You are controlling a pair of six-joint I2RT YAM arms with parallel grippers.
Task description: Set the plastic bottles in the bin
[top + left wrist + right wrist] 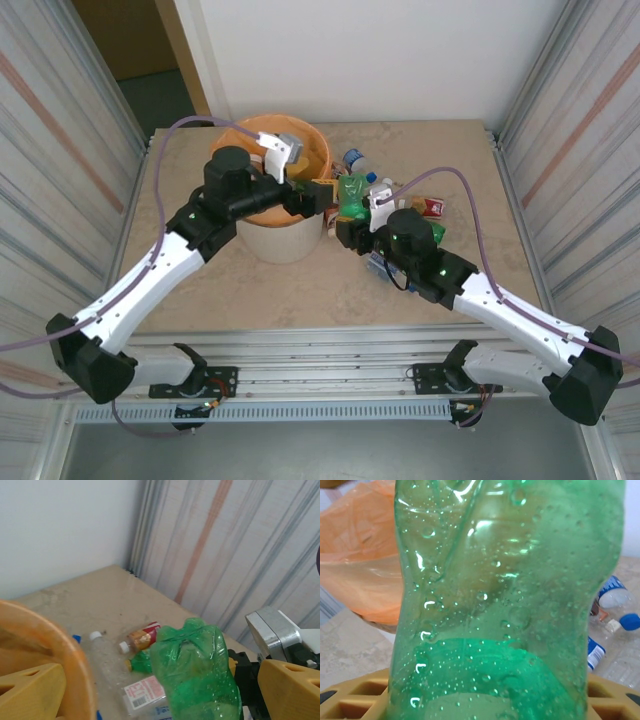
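My right gripper [348,222] is shut on a crumpled green plastic bottle [352,195], holding it upright beside the bin [280,240]. This bottle [505,605] is very close to the right wrist camera, between that gripper's [485,707] yellow fingers [355,702]. The bin is off-white and round, lined with an orange bag [360,570]. My left gripper [305,197] hovers over the bin's right rim [75,665], open wide, with the green bottle [195,670] just in front of its spread fingers [30,690]. More plastic bottles [385,190] lie on the table right of the bin.
Loose bottles lie behind the held one: a clear bottle with a red label [145,692], a brown one [142,637] and a green one with a yellow cap [140,662]. Blue-capped bottles [615,630] lie further left. Ribbed metal walls [570,130] close in both sides of the table.
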